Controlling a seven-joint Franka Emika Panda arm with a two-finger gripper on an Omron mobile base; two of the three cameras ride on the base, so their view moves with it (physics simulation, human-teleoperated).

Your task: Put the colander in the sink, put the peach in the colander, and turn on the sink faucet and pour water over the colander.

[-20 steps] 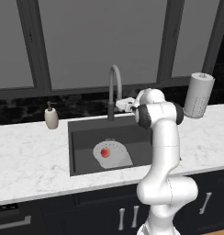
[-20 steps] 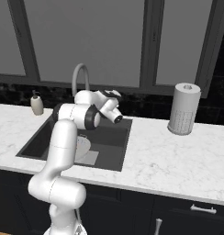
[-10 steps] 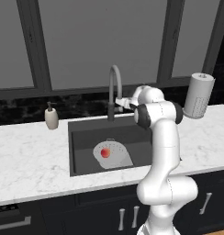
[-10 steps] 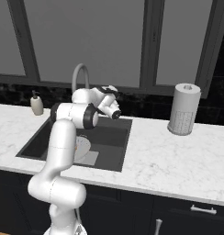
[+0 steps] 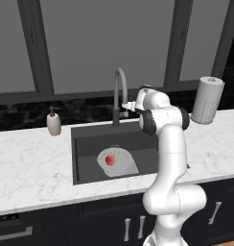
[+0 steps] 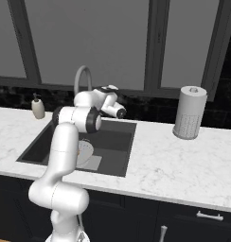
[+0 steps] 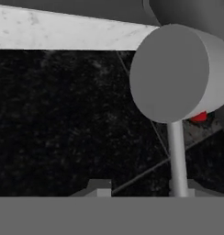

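The white colander [image 5: 118, 161] sits on the floor of the dark sink [image 5: 85, 144], and the red-orange peach [image 5: 110, 160] lies inside it. The grey gooseneck sink faucet [image 5: 120, 89] rises behind the basin. My gripper [image 5: 130, 106] is right beside the faucet's base, on its right. In the hand view my gripper [image 7: 143, 188] is open, fingertips apart, and a thin grey rod [image 7: 177, 156] with a big round grey end [image 7: 169, 73] stands by the right fingertip. No water is in view. From the right, my arm hides part of the colander [image 6: 86, 150].
A beige soap dispenser [image 5: 53, 123] stands on the marble counter [image 5: 28, 163] left of the sink. A paper towel roll [image 5: 207, 100] stands at the back right. Dark windows and a black backsplash run behind the faucet.
The fingers have parted from shut to open. The hand has stayed by the faucet's base, shifting only slightly. Colander and peach have not moved.
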